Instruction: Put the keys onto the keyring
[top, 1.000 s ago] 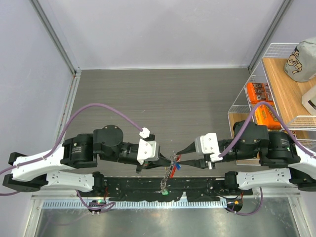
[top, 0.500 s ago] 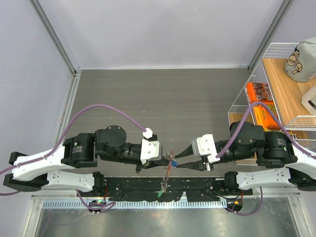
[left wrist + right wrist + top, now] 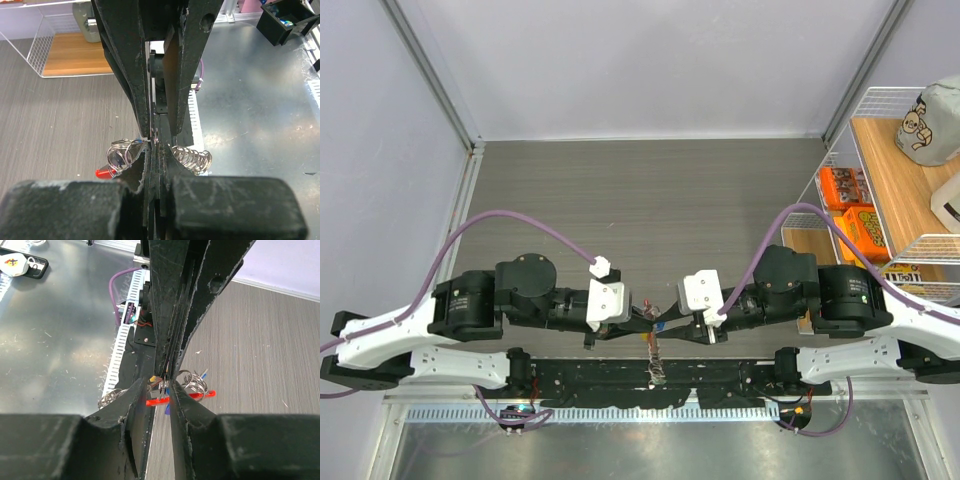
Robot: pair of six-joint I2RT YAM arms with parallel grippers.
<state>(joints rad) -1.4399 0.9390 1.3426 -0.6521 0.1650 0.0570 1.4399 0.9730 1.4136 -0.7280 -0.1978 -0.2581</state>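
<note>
Wire loops of the keyring (image 3: 122, 150), thin and silvery, curl out to either side of the left gripper (image 3: 155, 150). Its black, scuffed fingers are pressed fully together on the ring. A short chain (image 3: 655, 358) of fine metal links hangs from that gripper toward the arm bases.

The keys (image 3: 182, 396) bunch right at the left gripper's tips, tiny metal slivers with red, blue and yellow plastic tags.

The right gripper (image 3: 161, 385) meets the left gripper tip to tip. Its jaws stand narrow around a small metal piece by the yellow tag. Whether they truly clamp it I cannot tell.

The table (image 3: 650, 200) is grey with a fine wood grain. Far to the left gripper's right, a white wire basket (image 3: 801, 213) holds glossy orange packets (image 3: 845, 188).
</note>
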